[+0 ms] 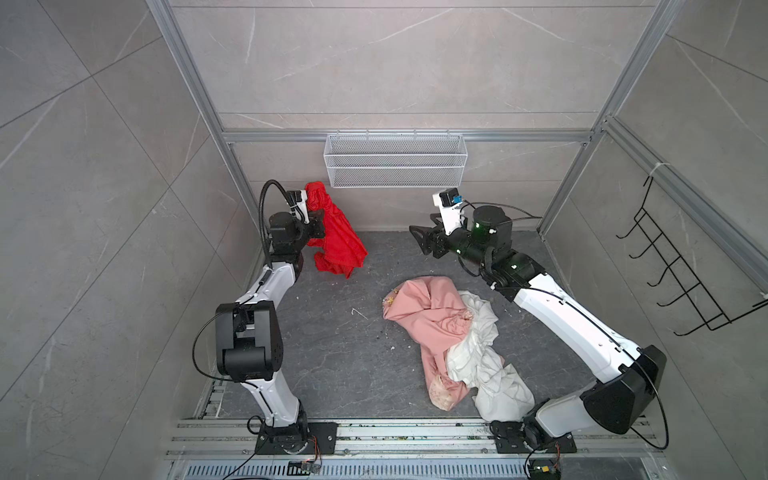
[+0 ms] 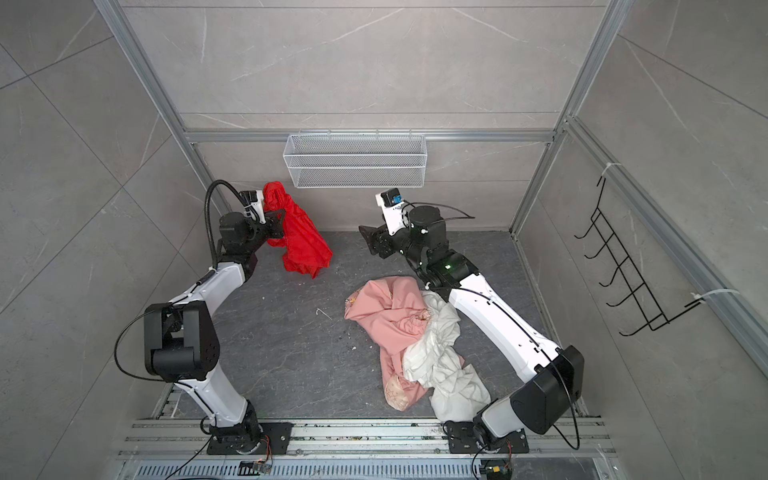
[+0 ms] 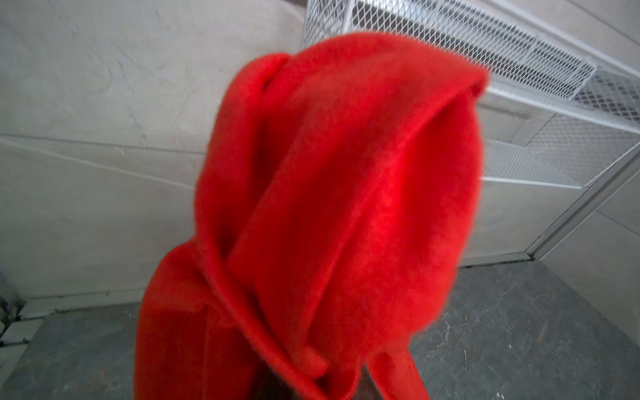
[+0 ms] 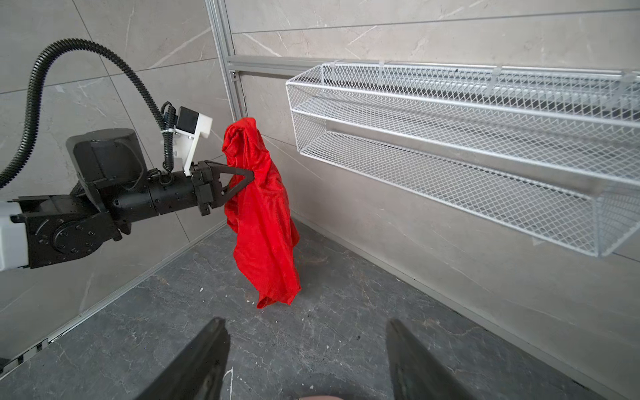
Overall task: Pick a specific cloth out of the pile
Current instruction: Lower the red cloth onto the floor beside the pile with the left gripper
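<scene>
Two pincers work here. We see the left gripper pressed shut on the cloth, pinching a fold near its top; a red hump rises above the jaws and the rest hangs below them, by the back wall left of the wire basket. The right gripper stands spread and empty, well apart from it. The pile lies on the floor, apart from the cloth.

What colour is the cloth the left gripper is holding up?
The cloth is plain bright red, with no pattern, and it shows clearest in the right wrist view.
</scene>
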You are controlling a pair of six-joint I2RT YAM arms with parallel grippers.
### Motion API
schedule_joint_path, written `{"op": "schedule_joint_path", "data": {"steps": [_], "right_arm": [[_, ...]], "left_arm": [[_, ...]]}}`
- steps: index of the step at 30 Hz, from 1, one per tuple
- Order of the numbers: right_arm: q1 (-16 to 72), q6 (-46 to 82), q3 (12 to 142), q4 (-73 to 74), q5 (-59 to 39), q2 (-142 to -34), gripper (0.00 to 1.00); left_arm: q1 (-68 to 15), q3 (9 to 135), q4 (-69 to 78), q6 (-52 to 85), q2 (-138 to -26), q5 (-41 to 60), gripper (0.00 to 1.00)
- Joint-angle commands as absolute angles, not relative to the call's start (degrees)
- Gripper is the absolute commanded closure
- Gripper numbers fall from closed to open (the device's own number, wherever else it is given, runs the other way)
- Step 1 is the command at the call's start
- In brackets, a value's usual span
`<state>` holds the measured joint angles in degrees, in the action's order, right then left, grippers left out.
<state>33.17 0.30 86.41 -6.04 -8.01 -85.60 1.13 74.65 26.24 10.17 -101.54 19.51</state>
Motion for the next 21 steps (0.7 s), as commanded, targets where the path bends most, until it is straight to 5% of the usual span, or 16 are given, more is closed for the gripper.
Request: {"op": "schedule_joint_path", "data": {"steps": [1, 21], "right_arm": [[32.8, 1.2, 85.1, -4.5, -8.8, -83.0, 0.26], [32.2, 1.7, 81.7, -4.2, -8.5, -79.4, 0.26]], "left_arm": [[1.6, 73.5, 32.1, 8.9, -99.7, 18.7, 1.00], [1.7, 78.1, 6.1, 7.0, -105.7, 15.5, 1.00]]}}
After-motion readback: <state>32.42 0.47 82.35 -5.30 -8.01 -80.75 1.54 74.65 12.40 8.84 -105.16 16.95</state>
